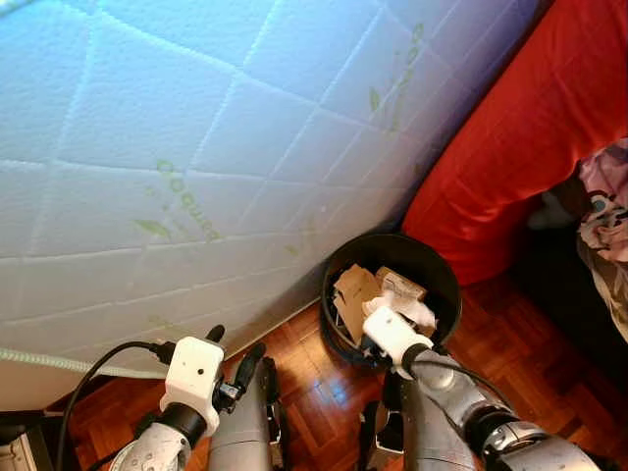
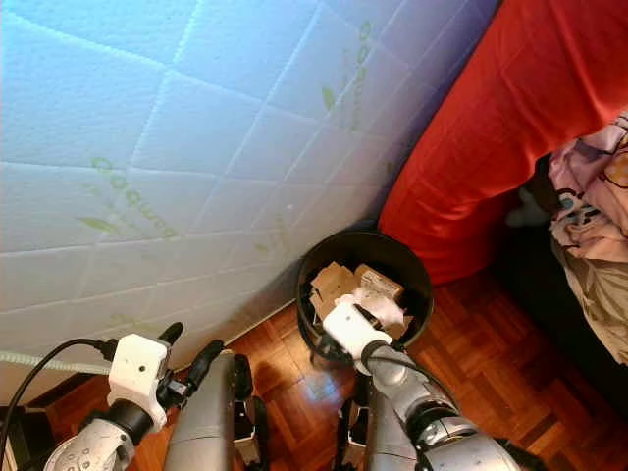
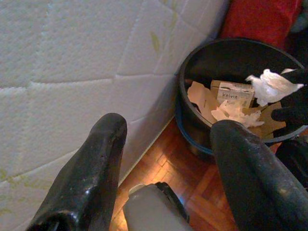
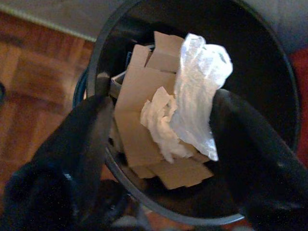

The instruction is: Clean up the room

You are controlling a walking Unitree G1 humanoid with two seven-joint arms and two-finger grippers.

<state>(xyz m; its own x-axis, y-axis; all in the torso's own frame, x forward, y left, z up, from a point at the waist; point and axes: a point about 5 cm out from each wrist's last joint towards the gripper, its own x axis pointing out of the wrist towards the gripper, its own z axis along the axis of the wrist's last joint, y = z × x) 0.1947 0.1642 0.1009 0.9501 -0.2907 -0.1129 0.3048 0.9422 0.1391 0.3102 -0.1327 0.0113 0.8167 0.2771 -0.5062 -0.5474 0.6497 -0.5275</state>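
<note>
Right wrist view, right gripper [image 4: 159,144] fingers spread wide over one black bin [image 4: 269,72], one crumpled plastic wrapper [image 4: 199,91] touching finger at 3 o'clock, left gripper [image 3: 168,159] fingers apart, empty.

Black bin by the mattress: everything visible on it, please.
The black bin is round, open-topped and upright on the wood floor, close against the white mattress, a red cover just behind. Inside lie cardboard pieces, a small printed box and crumpled white tissue. The right gripper hovers open over it beside clear plastic.
</note>
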